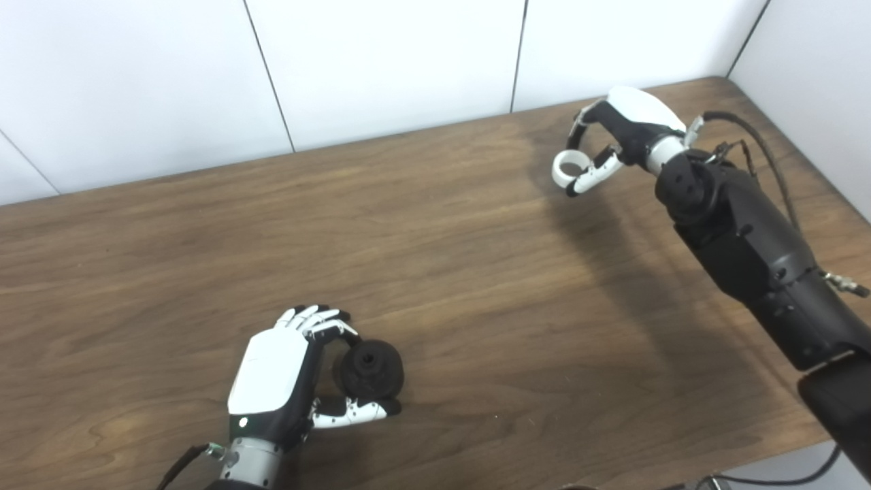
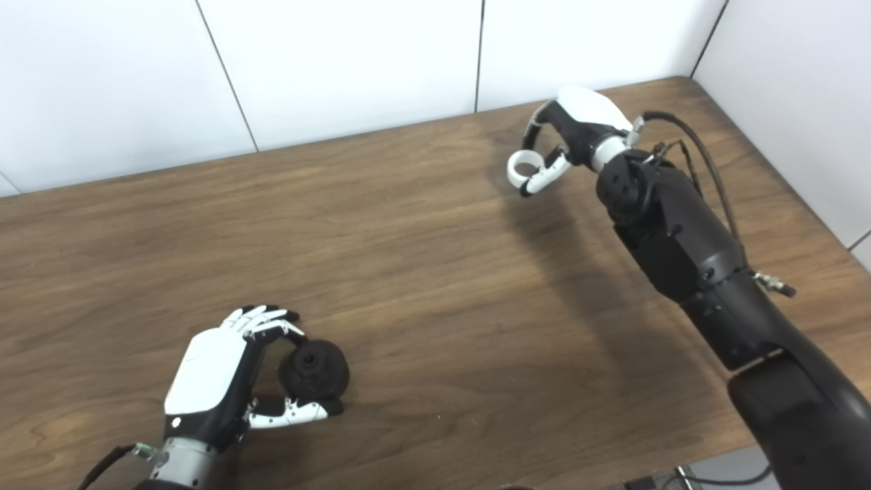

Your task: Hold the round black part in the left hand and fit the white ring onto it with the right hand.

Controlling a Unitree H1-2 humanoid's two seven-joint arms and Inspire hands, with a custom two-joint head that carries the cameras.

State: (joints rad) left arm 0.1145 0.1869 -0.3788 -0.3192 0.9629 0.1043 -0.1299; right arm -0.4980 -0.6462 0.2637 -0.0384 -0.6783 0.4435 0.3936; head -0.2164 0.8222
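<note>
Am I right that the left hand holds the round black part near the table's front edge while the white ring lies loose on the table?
Not quite: the white ring is held in the right hand, as the left eye view shows. The left hand does hold the round black part.

Left hand (image 1: 286,378): glossy white shell over the back, black palm and frame, white fingers with black tips and small dark screw dots.
Left wrist: silver metal collar with a tiny green light; a thin black cable leaves it.
Right hand (image 1: 622,139): same white back plate, black body, white fingers.
Right forearm: matte black, chunky faceted housings, a round black joint, pale wrist ring.
Cables: black loops along the right forearm; a small metal fitting, possibly a connector.
</note>
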